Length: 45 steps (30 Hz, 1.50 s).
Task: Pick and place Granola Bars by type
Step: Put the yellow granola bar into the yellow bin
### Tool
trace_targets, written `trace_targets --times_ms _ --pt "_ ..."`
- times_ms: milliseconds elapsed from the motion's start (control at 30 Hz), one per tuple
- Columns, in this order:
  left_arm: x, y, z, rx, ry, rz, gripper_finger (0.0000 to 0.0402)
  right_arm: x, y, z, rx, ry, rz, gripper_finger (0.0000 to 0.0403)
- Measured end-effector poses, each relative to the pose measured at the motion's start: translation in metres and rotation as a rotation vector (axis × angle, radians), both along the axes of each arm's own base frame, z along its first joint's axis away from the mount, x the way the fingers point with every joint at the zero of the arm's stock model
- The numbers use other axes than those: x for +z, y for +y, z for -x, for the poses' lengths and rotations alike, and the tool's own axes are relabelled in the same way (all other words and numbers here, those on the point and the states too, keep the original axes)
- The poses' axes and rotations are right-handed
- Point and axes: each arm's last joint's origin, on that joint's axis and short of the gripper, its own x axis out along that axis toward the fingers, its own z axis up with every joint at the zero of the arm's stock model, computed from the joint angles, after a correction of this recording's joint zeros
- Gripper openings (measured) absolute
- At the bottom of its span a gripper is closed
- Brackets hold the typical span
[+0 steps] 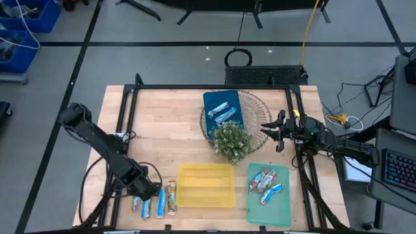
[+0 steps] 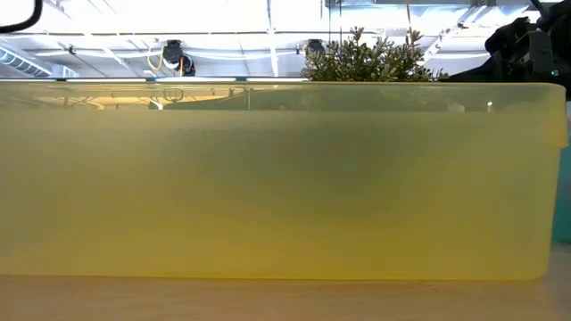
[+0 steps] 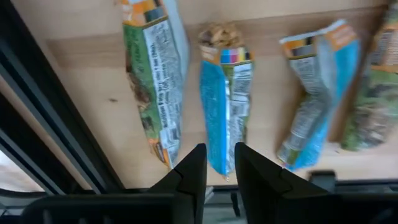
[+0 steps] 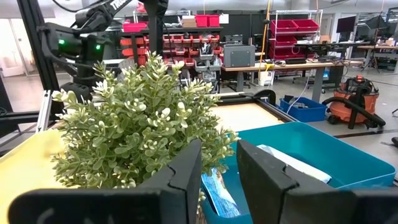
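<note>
Here the left gripper (image 1: 151, 188) hangs low over the loose Granola Bars (image 1: 156, 203) at the front left corner of the table (image 1: 162, 123). Its fingers are only a little apart, with the end of one blue bar (image 3: 225, 106) right in front of the gap, so it looks ready to pick that one. It holds nothing.

Four bars lie in this row: two blue and two green-brown. They sit side by side, close but easy to grab one at a time.

Two blue bars rest in the blue tray (image 1: 224, 110) near the back edge. About three bars with red and blue lie in the green tray (image 1: 268, 195) at the front right corner. The yellow tray (image 1: 205, 184) at the front edge has no bars in it, maybe waiting for the green-brown kind.

The right gripper (image 1: 276, 130) waits by the right edge, beside the plant (image 1: 231, 142), fingers a little apart and empty.
</note>
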Motion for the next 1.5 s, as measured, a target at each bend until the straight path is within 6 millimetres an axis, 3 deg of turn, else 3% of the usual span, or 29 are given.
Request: trace_targets --times_ms 667,1000,1167,1500 --pt "-0.012 -0.005 0.018 0.029 0.107 -0.100 0.0088 0.000 0.000 0.000 0.000 -0.001 0.000 0.0093" --pt "-0.040 -0.001 0.021 0.019 0.012 -0.067 0.0088 0.000 0.000 0.000 0.000 -0.001 0.000 0.0093" --pt "-0.041 -0.002 0.019 0.020 -0.007 -0.042 0.0088 0.000 0.000 0.000 0.000 0.000 0.000 0.0093" --pt "-0.039 -0.005 0.009 -0.065 -0.254 -0.102 0.0088 0.000 0.000 0.000 0.000 -0.001 0.000 0.0093"
